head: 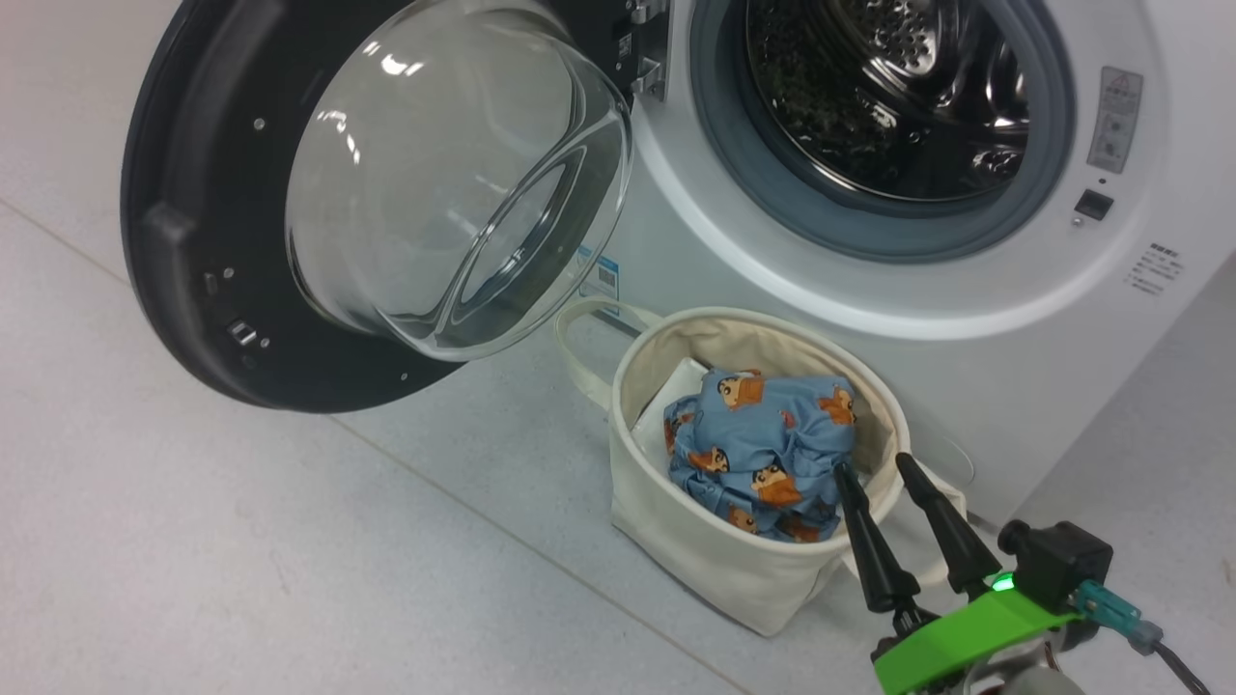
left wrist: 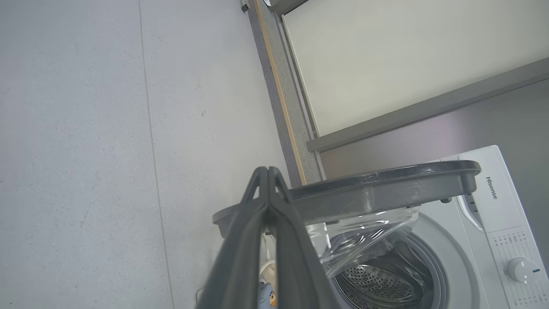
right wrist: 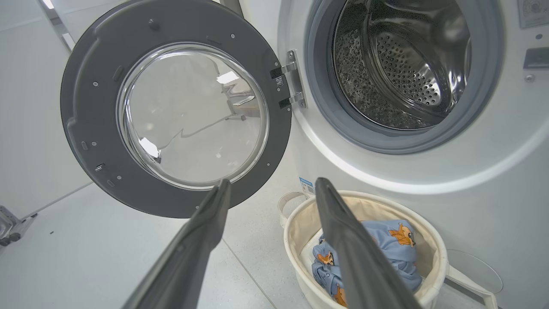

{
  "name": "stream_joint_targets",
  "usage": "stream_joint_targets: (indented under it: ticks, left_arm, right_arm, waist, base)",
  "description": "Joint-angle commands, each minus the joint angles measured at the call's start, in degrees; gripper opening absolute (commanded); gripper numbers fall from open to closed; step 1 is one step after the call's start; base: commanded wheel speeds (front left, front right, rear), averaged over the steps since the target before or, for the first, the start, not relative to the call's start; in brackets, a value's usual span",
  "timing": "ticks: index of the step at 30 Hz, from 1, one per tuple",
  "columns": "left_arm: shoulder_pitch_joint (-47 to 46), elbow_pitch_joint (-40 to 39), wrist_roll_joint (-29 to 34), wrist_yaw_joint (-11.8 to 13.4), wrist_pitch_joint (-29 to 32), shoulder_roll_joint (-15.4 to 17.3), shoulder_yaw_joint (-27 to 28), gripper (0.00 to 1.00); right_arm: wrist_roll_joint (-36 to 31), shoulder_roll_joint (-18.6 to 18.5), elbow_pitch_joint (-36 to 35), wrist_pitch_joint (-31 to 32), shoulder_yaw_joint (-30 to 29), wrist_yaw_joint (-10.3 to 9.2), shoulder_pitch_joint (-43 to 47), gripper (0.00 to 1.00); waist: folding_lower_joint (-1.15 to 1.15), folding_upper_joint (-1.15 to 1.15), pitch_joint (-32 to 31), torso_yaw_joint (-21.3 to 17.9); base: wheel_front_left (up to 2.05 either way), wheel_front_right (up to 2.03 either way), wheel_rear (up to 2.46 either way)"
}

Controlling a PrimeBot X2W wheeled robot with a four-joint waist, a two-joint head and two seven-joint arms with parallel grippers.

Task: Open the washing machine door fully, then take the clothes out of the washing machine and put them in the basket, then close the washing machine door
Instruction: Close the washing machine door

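Right claw [head: 874, 465]: you have its two dark fingers spread wide with nothing between them. In the head view it rises from the lower right corner, tips at the right rim of the basket [head: 690, 545], just beside the clothes [head: 763, 439]. In your right wrist view [right wrist: 273, 182] the fingers frame the lower edge of the door [right wrist: 85, 107] and the basket [right wrist: 433, 257].
Left claw [left wrist: 268, 171]: its fingers are pressed flat together and grip nothing. In your left wrist view the tips lie across the door [left wrist: 386, 189], seen edge-on; whether they touch it you cannot tell from this angle.
Clothes: a light-blue bundle printed with orange-brown cartoon figures, bunched inside the basket, with a white liner [head: 676, 396] showing at its left side.
Basket: round cream canvas, upright on the floor [head: 241, 541], just in front of the washer [head: 966, 367] and below the drum opening. One looped handle [head: 579, 338] points towards the door.
Door: swung wide on the hinges at the washer's left side. You see its black rim and the clear glass bowl [head: 454, 183] bulging out above the floor, near the basket's handle.
Drum [head: 898, 87]: you see perforated steel inside a grey rubber seal [head: 734, 145].
Floor: pale grey tiles carry the basket and the washer.
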Motion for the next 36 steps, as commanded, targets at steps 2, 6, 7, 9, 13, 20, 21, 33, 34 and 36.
stream_joint_targets:
  ticks: [2,6,7,9,13,20,21,33,34,36]
  left_arm:
    - [-6.35,2.68,-0.81,-0.56,1.96,5.01,1.82,0.00]
    - [-11.37,6.35,-2.97,-0.67,5.39,5.11,1.49,0.00]
    - [-12.38,6.69,-3.15,-0.70,6.00,5.16,1.17,0.00]
    - [-14.21,7.20,-3.34,-0.76,6.57,5.48,0.72,0.00]
    - [-16.67,8.15,-3.41,-0.80,6.50,6.21,0.37,0.00]
    - [-21.58,9.17,-3.70,-0.82,6.77,6.53,-1.05,0.00]
    - [-22.09,9.30,-3.74,-0.82,6.57,6.50,-1.19,0.00]
    - [-23.56,9.15,-3.72,-0.83,3.08,5.26,-3.70,0.00]
    - [-23.36,8.82,-3.73,-0.83,3.22,5.03,-4.19,0.00]
    - [-22.76,8.21,-3.30,-0.83,3.40,4.61,-5.56,0.00]
  right_arm:
    - [0.02,-1.28,-1.51,-0.28,1.56,0.01,-1.86,1.00]
    - [-0.15,-2.25,-1.37,-0.28,1.99,0.01,-2.92,1.00]
    - [-0.18,-2.48,-1.36,-0.28,2.00,0.01,-3.14,1.00]
    - [-0.30,-2.97,-1.35,-0.28,2.14,0.01,-3.54,1.00]
    - [-0.55,-3.82,-1.40,-0.28,2.49,0.01,-4.40,1.00]
    - [-1.02,-5.84,-1.85,-0.28,2.10,0.01,-5.69,1.00]
    - [-1.10,-6.10,-2.02,-0.28,1.99,0.01,-5.91,1.00]
    - [-2.31,-7.81,-4.88,1.34,0.21,0.01,-7.00,1.00]
    - [-2.38,-7.88,-5.03,1.42,0.04,0.01,-6.96,1.00]
    - [-2.52,-8.00,-5.00,1.53,-0.11,0.01,-6.73,1.00]
  waist:
    - [0.00,0.00,0.71,0.06]
    - [0.00,0.00,2.16,-0.27]
    - [0.00,0.00,2.47,-0.38]
    - [0.00,0.00,3.19,-0.67]
    - [0.00,0.00,4.51,-1.43]
    - [0.00,0.00,7.30,-3.29]
    - [0.00,0.00,7.78,-3.59]
    - [0.00,0.00,12.54,-6.88]
    - [0.00,0.00,12.70,-6.91]
    - [0.00,0.00,12.43,-6.92]
  base:
    - [0.00,0.00,0.00]
    - [0.00,0.00,0.00]
    - [0.00,0.00,0.00]
    - [0.00,0.00,0.00]
    - [0.00,0.00,0.00]
    - [0.00,0.00,0.00]
    - [0.00,0.00,0.00]
    - [0.00,0.00,0.00]
    - [0.00,0.00,0.00]
    - [0.00,0.00,0.00]
